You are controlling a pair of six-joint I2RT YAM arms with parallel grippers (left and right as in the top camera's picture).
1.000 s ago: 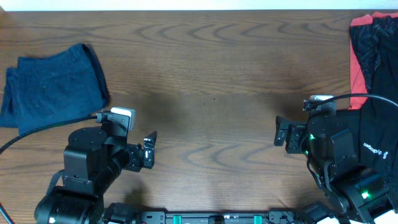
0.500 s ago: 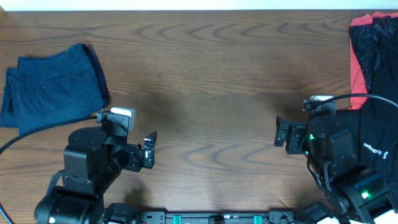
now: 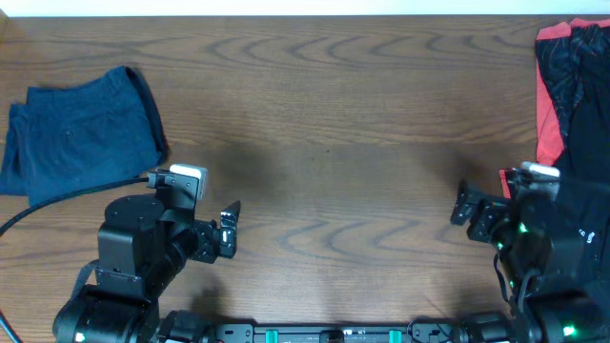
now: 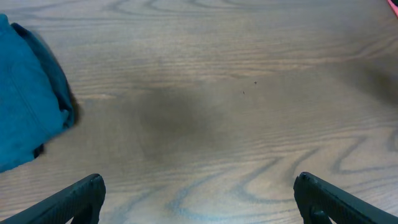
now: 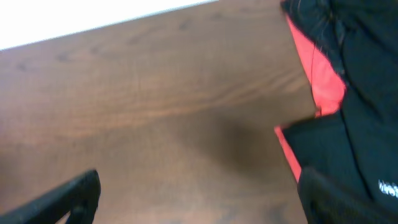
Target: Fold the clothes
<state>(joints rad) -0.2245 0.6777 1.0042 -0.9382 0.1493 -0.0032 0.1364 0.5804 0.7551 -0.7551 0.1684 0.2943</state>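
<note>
- The left arm is held high at the near edge of the bench; the left pincer [image 4: 199,180] is spread wide, with nothing pinched.
- The right arm is held at the near right corner; the right pincer [image 5: 199,180] is likewise spread and empty.
- The brown wood-grain bench [image 3: 334,114] is bare between the arms.
- The dark navy blue cloth shorts [image 3: 81,133] lie bunched at the far left, apart from the left pincer.
- The black cloth garment with coral-red panels [image 3: 577,86] lies along the right edge, partly overlapped by the right arm.
</note>
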